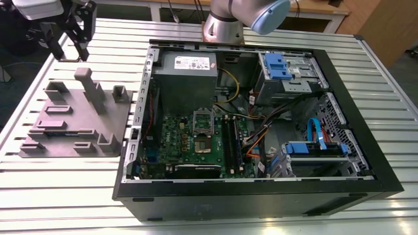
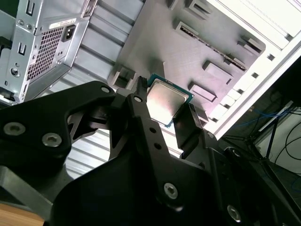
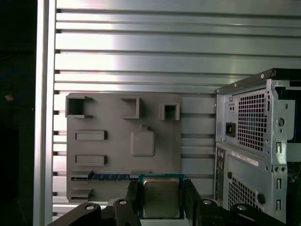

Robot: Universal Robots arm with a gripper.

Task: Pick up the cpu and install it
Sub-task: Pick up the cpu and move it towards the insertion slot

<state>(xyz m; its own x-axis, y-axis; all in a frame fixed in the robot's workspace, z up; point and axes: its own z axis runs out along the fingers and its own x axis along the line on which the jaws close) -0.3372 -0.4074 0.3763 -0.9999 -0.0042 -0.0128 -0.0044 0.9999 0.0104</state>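
The cpu (image 3: pixel 161 197), a flat square chip with a silver-grey top and a thin green rim, is clamped between my black fingers (image 3: pixel 133 194) in both wrist views. My gripper (image 3: pixel 161 196) is shut on it by two opposite edges, with the metal top (image 2: pixel 164 101) facing the second wrist camera. In the exterior view the gripper (image 1: pixel 70 35) hangs high above the table's far left corner, beyond the grey moulded tray (image 1: pixel 72 117). The silver socket frame (image 1: pixel 203 119) stands raised on the green motherboard, with the socket (image 1: pixel 203 145) just in front of it.
The open black computer case (image 1: pixel 255 191) lies on the slatted aluminium table (image 1: pixel 52 196), to the exterior view's right of the tray. Inside are a power supply (image 1: pixel 186 68), blue drive brackets (image 1: pixel 277 66) and loose cables (image 1: pixel 261 132). The tray's upright posts (image 1: pixel 88 83) rise below the gripper.
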